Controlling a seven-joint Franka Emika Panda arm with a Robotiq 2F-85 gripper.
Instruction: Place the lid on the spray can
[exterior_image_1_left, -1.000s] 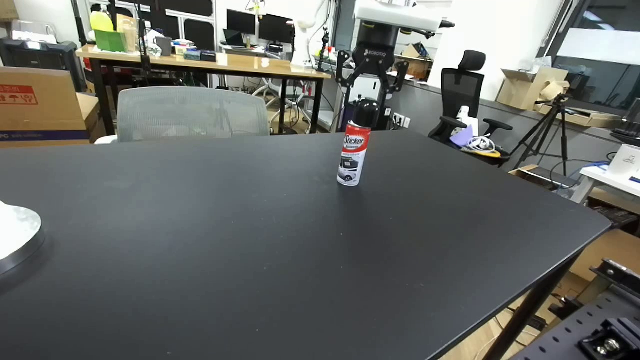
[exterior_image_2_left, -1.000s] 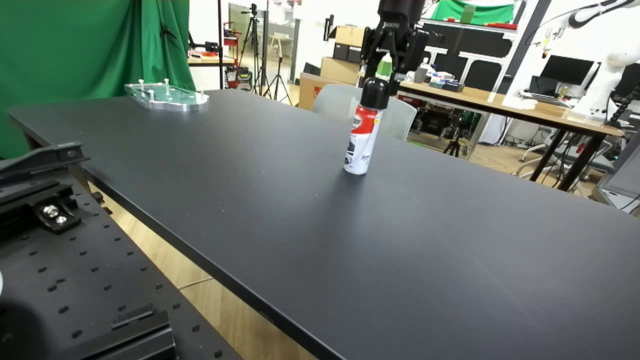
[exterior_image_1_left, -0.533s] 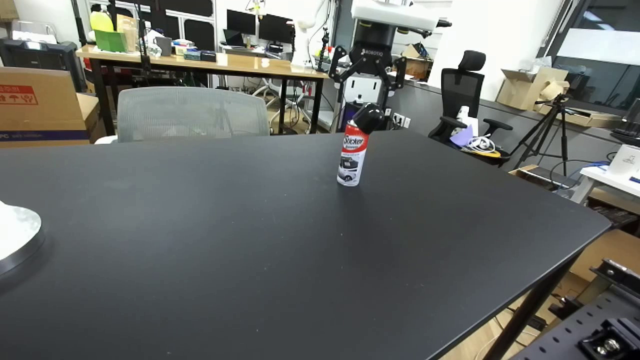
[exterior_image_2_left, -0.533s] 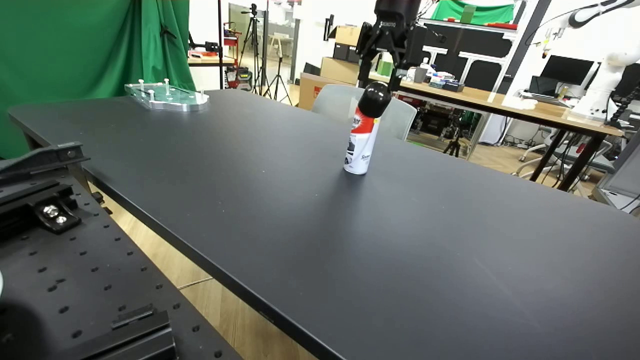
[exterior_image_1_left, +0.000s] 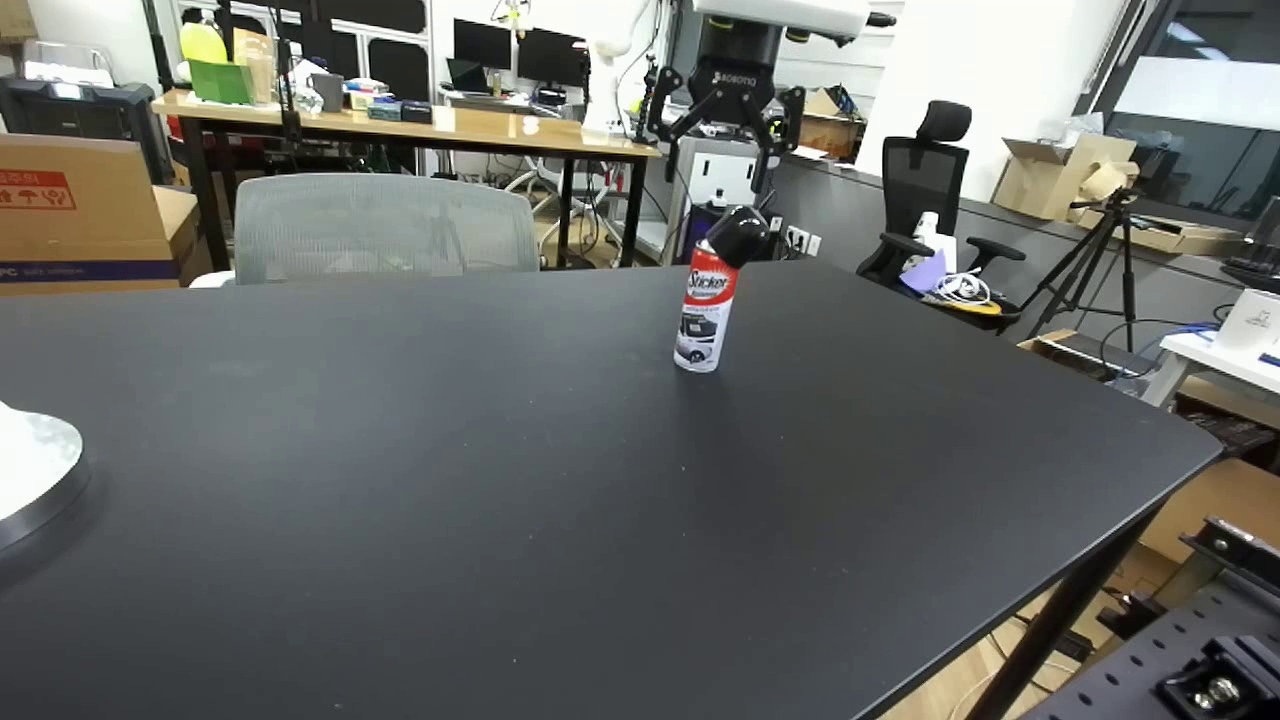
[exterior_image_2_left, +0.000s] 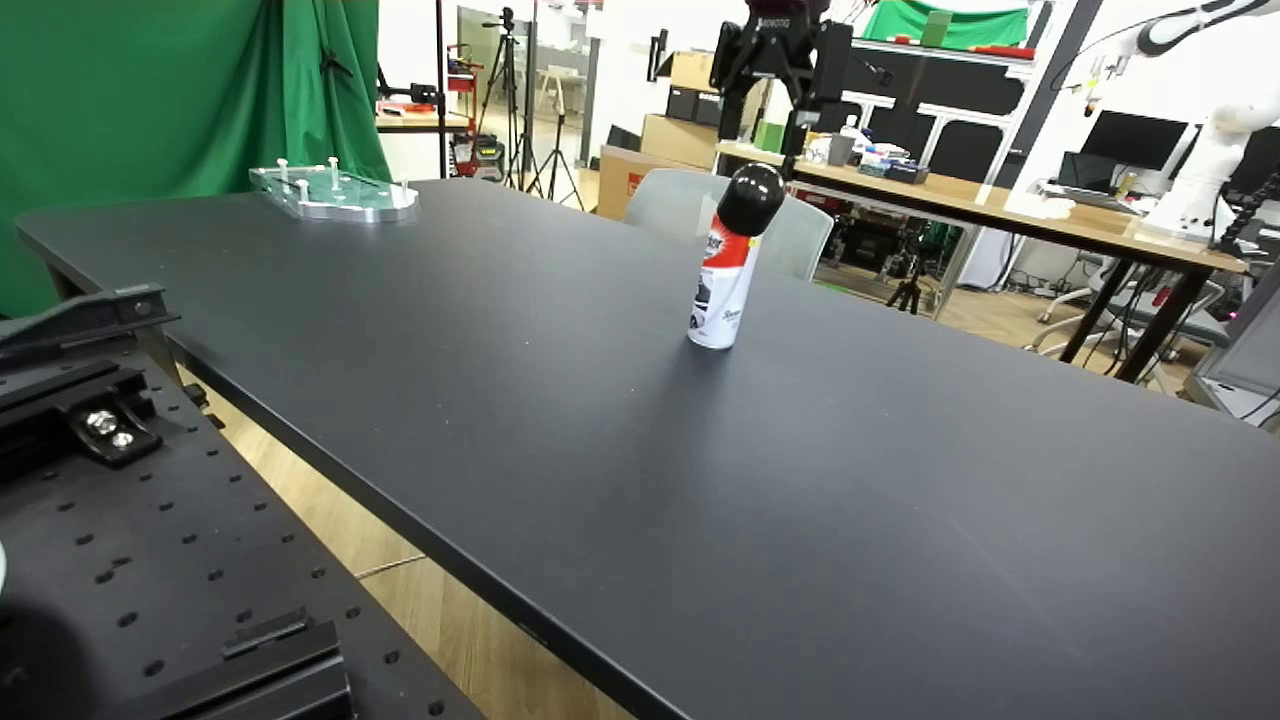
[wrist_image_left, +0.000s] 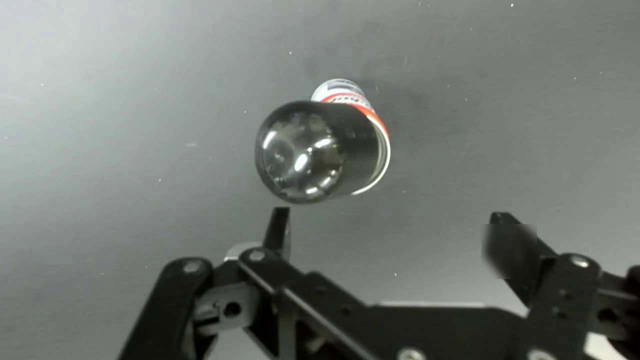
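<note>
The white spray can (exterior_image_1_left: 702, 325) with its red band stands on the black table, and also shows in an exterior view (exterior_image_2_left: 722, 300). The black lid (exterior_image_1_left: 738, 237) rests tilted on the can's top, leaning to one side, in both exterior views (exterior_image_2_left: 752, 200). In the wrist view the lid (wrist_image_left: 320, 155) covers most of the can (wrist_image_left: 339, 89), and a pale rim shows along the lid's right edge. My gripper (exterior_image_1_left: 716, 180) is open and empty above the lid, apart from it. Its fingers show spread in the wrist view (wrist_image_left: 390, 212), with the lid beyond the left fingertip.
The black table (exterior_image_1_left: 450, 480) extends around the can. A clear plate with white pegs (exterior_image_2_left: 340, 195) lies at the table's far end. A grey chair (exterior_image_1_left: 385, 228) stands behind the table. A perforated black platform (exterior_image_2_left: 200, 560) adjoins the table's edge.
The gripper was around the lid a second ago. It has opened and risen away. The lid has tipped from nearly in line with the can to a clear tilt. The can stays in place.
</note>
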